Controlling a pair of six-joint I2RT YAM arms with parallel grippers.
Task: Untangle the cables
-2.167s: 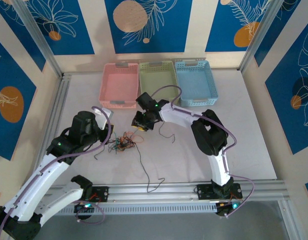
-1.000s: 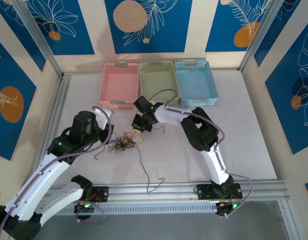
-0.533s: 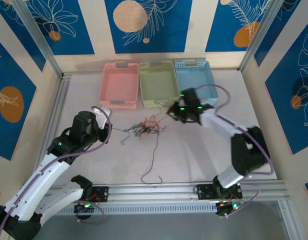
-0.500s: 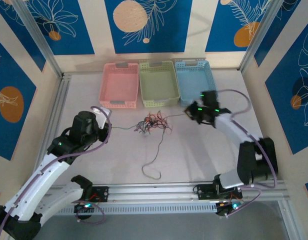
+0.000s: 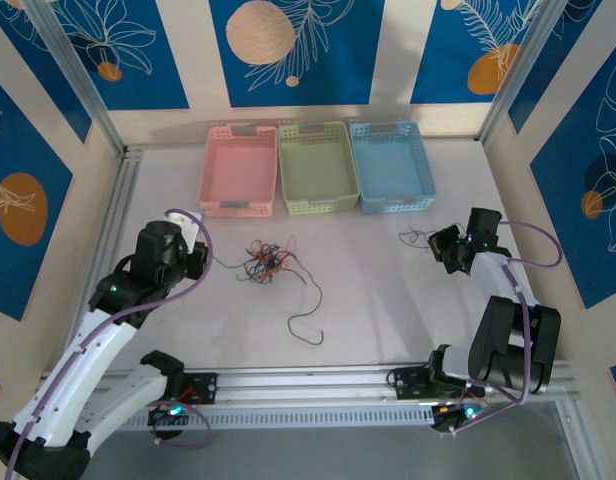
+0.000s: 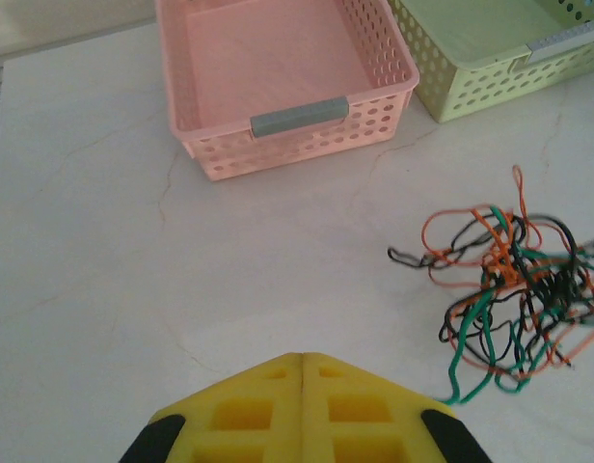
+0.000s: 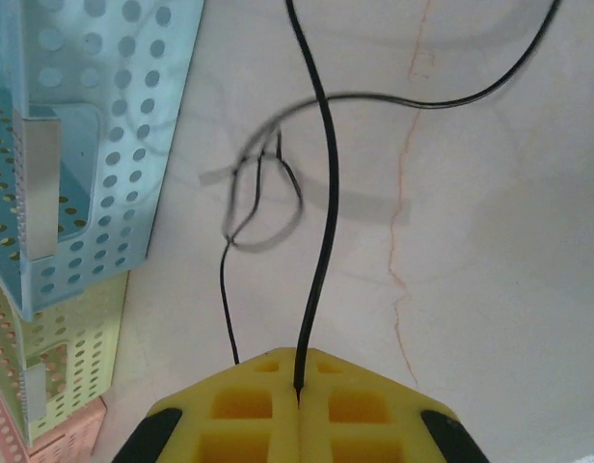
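At the left, the left gripper (image 6: pixel 302 359) is hanging high over the desk (image 5: pixel 388 300) with its two yellow jaws pressed together; one green cable (image 6: pixel 468 328) is slipping under its right-hand finger, and I cannot tell whether it is pinched there. Just right of it, one tangle of cables (image 5: pixel 265 263) in black, orange and green is lying on the desk in front of the pink basket (image 5: pixel 240 170), with a single black strand (image 5: pixel 306 315) trailing toward the near edge and curling into a loop. Three empty baskets are sitting in a row at the back: pink, then the green basket (image 5: pixel 316 165), then the blue basket (image 5: pixel 393 165). At the far right, well apart from the tangle, the right gripper (image 7: pixel 299 359) is clamping one black cable (image 7: pixel 321 241) between its closed jaws, beside the blue basket's corner.
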